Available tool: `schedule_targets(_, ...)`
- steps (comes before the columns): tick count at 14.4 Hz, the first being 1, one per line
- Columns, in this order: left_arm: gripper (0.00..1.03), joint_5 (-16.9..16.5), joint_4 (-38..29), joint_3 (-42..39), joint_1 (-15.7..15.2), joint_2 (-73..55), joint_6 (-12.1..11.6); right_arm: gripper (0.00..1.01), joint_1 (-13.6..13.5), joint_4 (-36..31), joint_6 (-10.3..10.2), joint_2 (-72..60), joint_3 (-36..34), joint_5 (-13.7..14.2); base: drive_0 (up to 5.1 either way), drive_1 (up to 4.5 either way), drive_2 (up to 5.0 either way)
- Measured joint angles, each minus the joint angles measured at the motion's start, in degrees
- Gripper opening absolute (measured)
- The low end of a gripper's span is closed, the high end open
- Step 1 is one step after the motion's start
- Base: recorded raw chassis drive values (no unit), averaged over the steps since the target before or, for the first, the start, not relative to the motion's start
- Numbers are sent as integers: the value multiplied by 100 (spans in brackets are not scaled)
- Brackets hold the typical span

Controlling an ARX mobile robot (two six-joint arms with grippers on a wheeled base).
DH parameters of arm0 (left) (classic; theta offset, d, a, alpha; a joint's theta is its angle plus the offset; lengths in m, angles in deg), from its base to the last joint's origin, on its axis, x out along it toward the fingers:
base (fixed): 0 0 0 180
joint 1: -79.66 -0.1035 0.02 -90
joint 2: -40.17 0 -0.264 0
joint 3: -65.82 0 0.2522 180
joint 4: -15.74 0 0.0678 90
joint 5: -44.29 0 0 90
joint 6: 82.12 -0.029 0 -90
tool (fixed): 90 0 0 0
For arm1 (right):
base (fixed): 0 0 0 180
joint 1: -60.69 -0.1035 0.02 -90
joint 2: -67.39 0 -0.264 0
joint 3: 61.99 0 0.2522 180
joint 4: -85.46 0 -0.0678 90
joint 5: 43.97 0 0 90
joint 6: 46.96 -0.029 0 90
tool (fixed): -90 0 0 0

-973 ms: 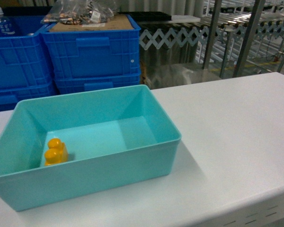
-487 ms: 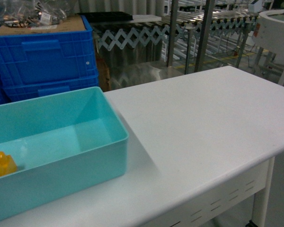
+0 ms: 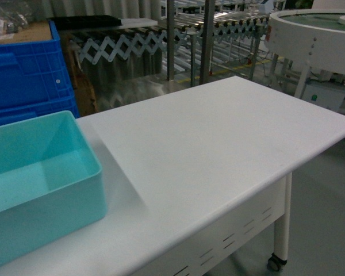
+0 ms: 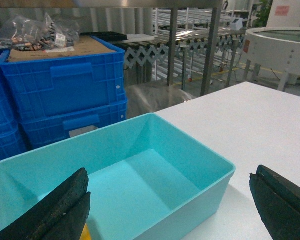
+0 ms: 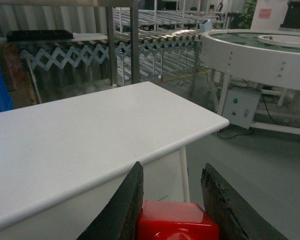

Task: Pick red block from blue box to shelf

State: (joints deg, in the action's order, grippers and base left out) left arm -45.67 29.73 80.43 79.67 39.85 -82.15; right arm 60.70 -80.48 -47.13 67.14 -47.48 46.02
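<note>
In the right wrist view my right gripper (image 5: 172,167) is shut on the glossy red block (image 5: 177,220), which is clamped between both dark fingers in front of the table's near long edge, over the grey floor. The turquoise blue box (image 4: 210,165) lies under my left gripper (image 4: 167,205), which is open, its pads spread wide over the box and the table beside it. The head view shows only the box's right part (image 3: 86,149) at the left edge and neither gripper. The shelf's steel uprights (image 3: 207,40) rise behind the table.
A sliver of an orange-yellow brick (image 4: 85,233) shows in the box by my left finger. Dark blue ribbed crates (image 4: 65,80) stand behind the box. The white table (image 3: 218,144) ends at the right; a round white machine (image 3: 316,40) and roller conveyor (image 5: 155,37) stand beyond.
The head view has swung right: the blue box has slid to the left edge, the yellow brick has left that view, and the table's right end and the round machine have appeared.
</note>
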Motion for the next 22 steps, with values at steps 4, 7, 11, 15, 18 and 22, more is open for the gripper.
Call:
schedule_targets(4,98,0,0,0,0,0,0,29,0,0,0,0,0,0,-146,-146,-146)
schedule_targets(7,98,0,0,0,0,0,0,29,0,0,0,0,0,0,-150,-150,-150)
schedule_targets(11,98,0,0,0,0,0,0,29,0,0,0,0,0,0,-145,-145,-145)
schedule_targets(15,98,0,0,0,0,0,0,29,0,-2,0,0,0,0,-148,-148,-148)
schedule_targets(18,98,0,0,0,0,0,0,29,0,-2,0,0,0,0,-144,-144,-144)
schedule_targets(22,98,2,0,0,0,0,0,29,0,-2,0,0,0,0,-144,-144,-144)
